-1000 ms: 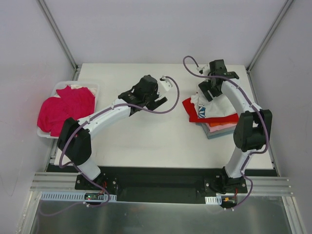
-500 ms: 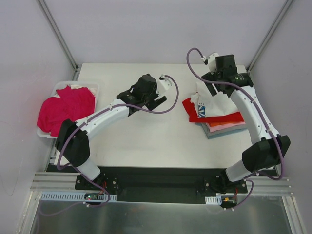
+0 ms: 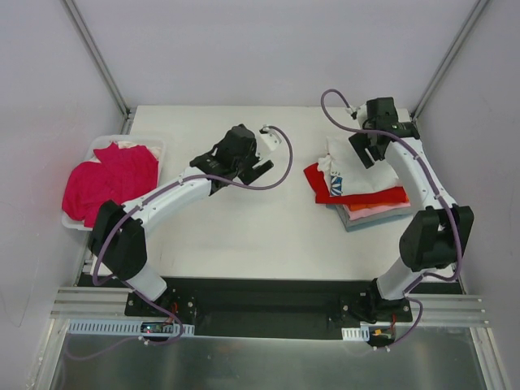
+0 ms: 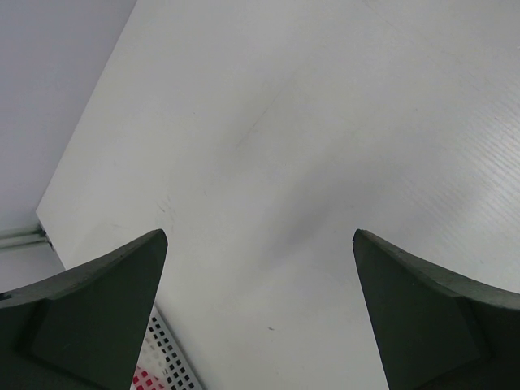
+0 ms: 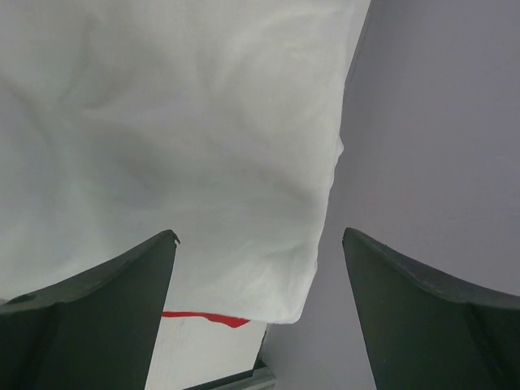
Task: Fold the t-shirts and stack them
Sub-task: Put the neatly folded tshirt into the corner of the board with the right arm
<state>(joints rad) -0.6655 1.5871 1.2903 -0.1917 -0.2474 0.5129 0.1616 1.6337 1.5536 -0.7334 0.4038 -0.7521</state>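
A stack of folded t-shirts (image 3: 361,195) lies at the right of the table. Its top is a white tee (image 3: 345,172) with a dark print, over red (image 3: 386,196), orange, pink and light-blue layers. My right gripper (image 3: 367,149) hovers open over the stack's back right part. In the right wrist view plain white cloth (image 5: 179,138) fills the space ahead of the gripper (image 5: 258,236), with a red edge (image 5: 207,317) under it. A magenta t-shirt (image 3: 110,180) lies heaped in a basket. My left gripper (image 3: 237,165) hangs open over bare table (image 4: 268,146).
The white perforated basket (image 3: 156,143) sits at the table's left edge; its corner (image 4: 166,361) shows in the left wrist view. Grey walls enclose the table, close beside the stack on the right (image 5: 439,122). The arms' bases stand at the near edge.
My right arm swung toward the back right, and its gripper now hovers over the stack's back right part. The left gripper drifted slightly left. The shirts have not moved.
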